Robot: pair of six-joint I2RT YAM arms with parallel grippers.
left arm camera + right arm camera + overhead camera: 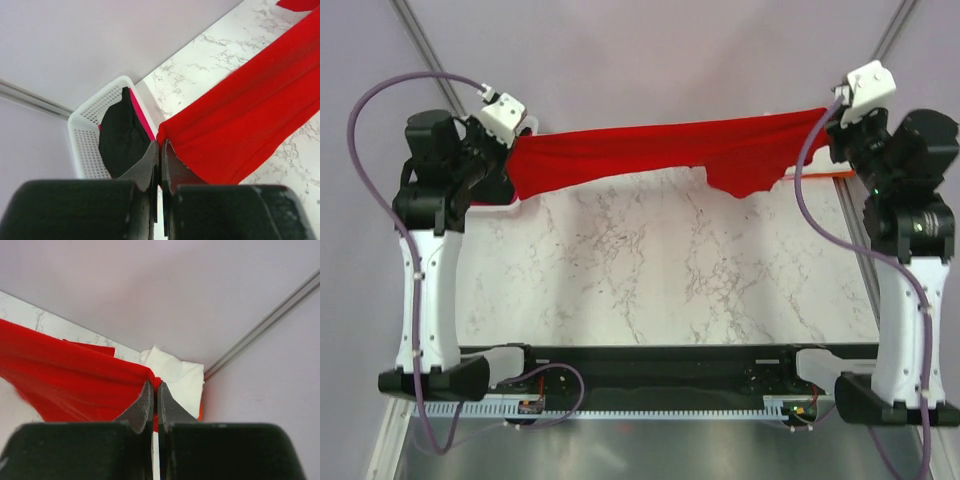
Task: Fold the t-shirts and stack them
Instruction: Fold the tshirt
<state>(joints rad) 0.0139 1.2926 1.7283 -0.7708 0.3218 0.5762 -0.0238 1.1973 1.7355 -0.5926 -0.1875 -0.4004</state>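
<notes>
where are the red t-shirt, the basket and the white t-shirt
red t-shirt (660,148) top external view, middle of the stretched cloth
basket (86,142) left wrist view, lattice side wall
white t-shirt (177,377) right wrist view, crumpled middle

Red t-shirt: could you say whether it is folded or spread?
Spread: the red t-shirt hangs stretched between the left pincer and right pincer, both shut on it.

Left arm (428,290) and right arm (905,320) look identical tbh: smooth white lower shells, chunky matte-black joints up top, flat black bases (432,380). Each has a white boxy wrist camera (502,112) and a long purple cable (380,87) (big floppy loops). Gripper fingers (145,167) are dark grey, tapering to thin tips.
</notes>
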